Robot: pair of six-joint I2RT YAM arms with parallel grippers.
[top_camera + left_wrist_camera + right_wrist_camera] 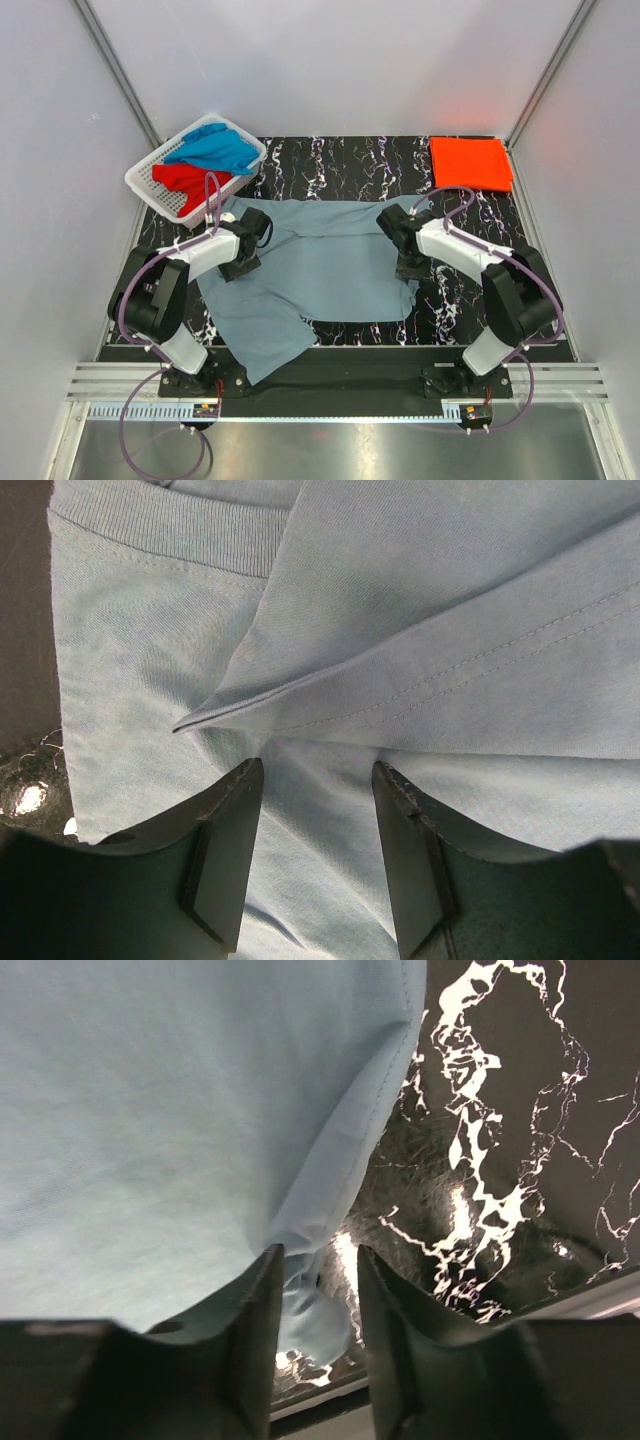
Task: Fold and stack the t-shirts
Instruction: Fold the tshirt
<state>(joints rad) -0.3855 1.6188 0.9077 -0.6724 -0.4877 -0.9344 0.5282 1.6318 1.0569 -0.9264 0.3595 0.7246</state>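
Hiding parts of the grey-blue t-shirt from above: left gripper, right gripper, both parted, unclenched.

Four t-shirts in all: one grey-blue t-shirt, one orange-red t-shirt, one bright blue t-shirt and one red t-shirt. One white slotted basket. One black, white-veined tabletop. Two arms: the left arm and the right arm.
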